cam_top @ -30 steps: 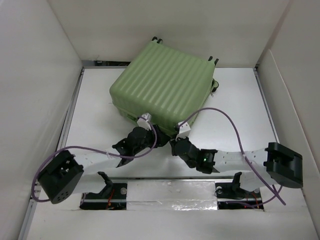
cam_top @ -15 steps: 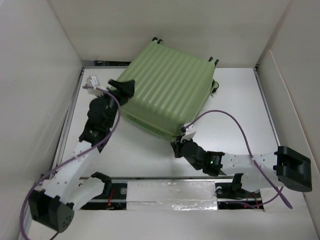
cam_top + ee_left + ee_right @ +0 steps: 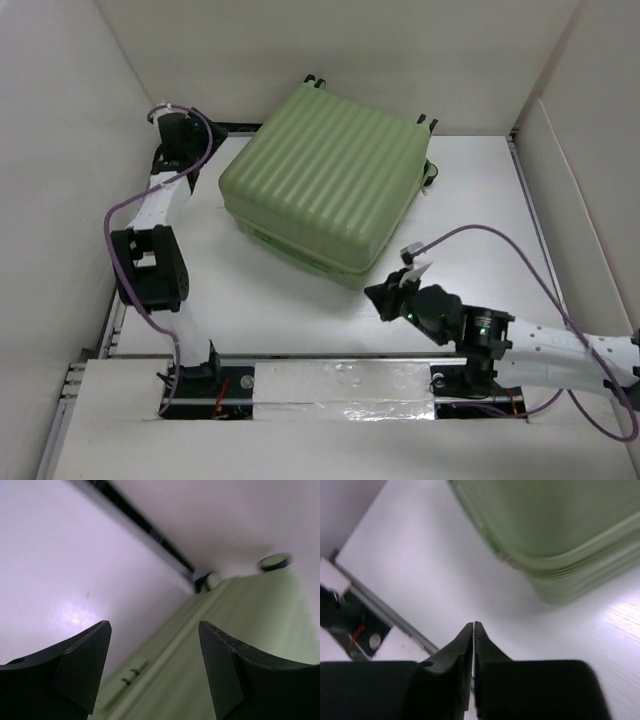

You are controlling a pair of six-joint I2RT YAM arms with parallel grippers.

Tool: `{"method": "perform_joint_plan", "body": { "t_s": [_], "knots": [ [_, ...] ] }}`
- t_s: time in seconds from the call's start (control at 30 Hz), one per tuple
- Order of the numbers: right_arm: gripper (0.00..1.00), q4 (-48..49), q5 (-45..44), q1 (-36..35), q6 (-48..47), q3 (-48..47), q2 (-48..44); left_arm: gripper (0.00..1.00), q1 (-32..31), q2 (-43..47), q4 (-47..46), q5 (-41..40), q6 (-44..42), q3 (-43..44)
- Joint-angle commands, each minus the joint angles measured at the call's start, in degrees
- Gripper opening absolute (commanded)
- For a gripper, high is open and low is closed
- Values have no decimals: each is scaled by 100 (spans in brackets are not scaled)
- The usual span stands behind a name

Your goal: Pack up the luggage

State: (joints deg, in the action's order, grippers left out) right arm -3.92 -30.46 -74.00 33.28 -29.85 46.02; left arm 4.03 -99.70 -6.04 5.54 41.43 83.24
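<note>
Seen from above, the large pale green hard-shell suitcase with lengthwise ribs (image 3: 320,180) lies closed and flat on the white desk (image 3: 480,200), turned at an angle in the far middle, with its small black caster wheels (image 3: 315,79) against the far white wall. The left arm (image 3: 150,215) stretches up to the far left corner of the desk, just beside the suitcase's left corner but not touching it, a purple cable (image 3: 125,205) looping along it. The right end effector (image 3: 380,297) sits low over the desk near the suitcase's nearest corner, a little apart from the shell; its fingers are closed together. In the left wrist view, the left end effector (image 3: 154,627) has its two dark fingers (image 3: 85,655) spread wide with nothing between them; beyond the gap the green shell runs off to the right with its seam and two wheels showing, and a black rail (image 3: 145,530) marks the desk's far edge under the wall. In the right wrist view, the right end effector's two dark fingers (image 3: 462,645) meet with only a hairline slit between them and grip nothing; they hang over bare desk, the rounded green corner of the suitcase lying ahead to the upper right, clear of the tips.
</note>
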Motion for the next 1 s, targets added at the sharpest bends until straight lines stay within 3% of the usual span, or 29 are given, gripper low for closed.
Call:
{"method": "perform_joint_plan", "body": {
  "t_s": [0.0, 0.1, 0.13, 0.17, 0.2, 0.27, 0.37, 0.57, 0.6, 0.73, 0.97],
  "knots": [
    [0, -959, -434, 673, -162, -126, -435, 68, -8, -339, 447, 693, -399, 254],
    [0, -656, -59, 2148, -714, -214, -472, 68, -69, -734, 586, 843, -592, 490],
    [1, -480, 187, 3049, -839, -215, -288, 68, -130, -848, 595, 887, -653, 578],
    [4, -147, 798, 3502, -1006, -241, -156, 69, -131, -1041, 822, 1053, -776, 779],
    [6, 39, 804, 3915, -1068, -267, -155, 69, -131, -1130, 868, 1054, -820, 851],
    [10, 487, 1916, 4862, -1156, -346, 536, 69, -280, -1340, 877, 1369, -882, 930],
    [15, 971, 2236, 5429, -1288, -792, 1519, 69, -403, -1342, 763, 1520, -917, 773],
    [14, 1183, 2693, 5668, -1359, -1944, 3297, 67, -929, -343, -571, 1187, -173, -912],
    [14, 1218, 2729, 5668, -1385, -2181, 3647, 67, -991, -174, -1113, 1143, -40, -1568],
    [14, 1350, 3080, 5668, -1499, -2534, 4177, 67, -1343, 670, -1935, 661, 436, -2978],
    [14, 1876, 4309, 5721, -1491, -2500, 4266, 67, -2230, 2338, -2278, -368, 656, -4649]
  ]
}}
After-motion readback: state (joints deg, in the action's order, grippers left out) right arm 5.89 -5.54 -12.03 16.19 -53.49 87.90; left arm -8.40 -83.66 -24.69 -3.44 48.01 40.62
